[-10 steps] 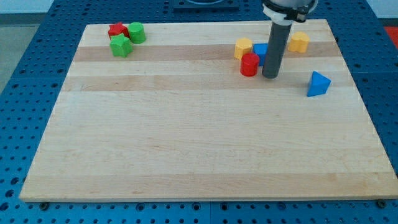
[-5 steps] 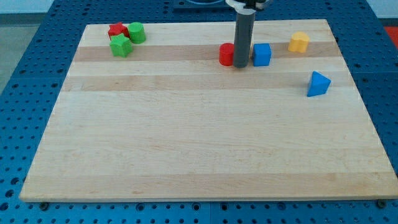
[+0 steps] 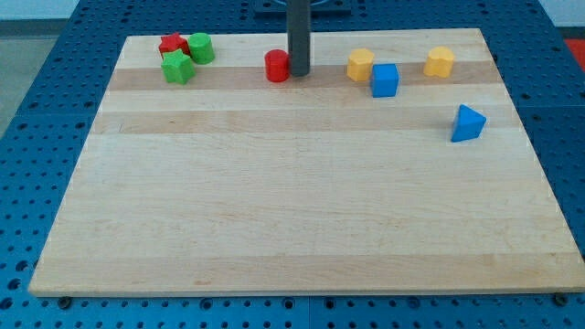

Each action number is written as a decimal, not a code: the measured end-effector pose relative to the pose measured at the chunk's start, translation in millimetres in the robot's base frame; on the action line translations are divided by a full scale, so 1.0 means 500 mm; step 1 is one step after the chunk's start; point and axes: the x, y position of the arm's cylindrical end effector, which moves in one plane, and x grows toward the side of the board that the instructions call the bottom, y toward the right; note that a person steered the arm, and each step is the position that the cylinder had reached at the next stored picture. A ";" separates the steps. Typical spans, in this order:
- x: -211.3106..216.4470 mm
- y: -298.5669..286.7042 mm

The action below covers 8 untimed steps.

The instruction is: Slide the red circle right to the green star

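My tip (image 3: 299, 73), the lower end of a bare dark rod with no jaws to part or close, stood touching the right side of the red circular block (image 3: 277, 66) near the top edge of the pale wooden board (image 3: 292, 210). The green star-shaped block (image 3: 177, 67) lay well apart toward the view's left, in a cluster with a red block (image 3: 172, 44) and a green cylinder (image 3: 201, 47).

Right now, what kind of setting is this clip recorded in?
Probably a robotics lab bench: a wooden board lies on a blue perforated table, with small coloured blocks and my tip beside the red circle.
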 end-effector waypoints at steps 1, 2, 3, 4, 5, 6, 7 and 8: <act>0.000 -0.043; 0.000 -0.083; 0.000 -0.119; -0.012 -0.124; -0.040 -0.116; -0.057 -0.113; -0.057 -0.151; -0.057 -0.189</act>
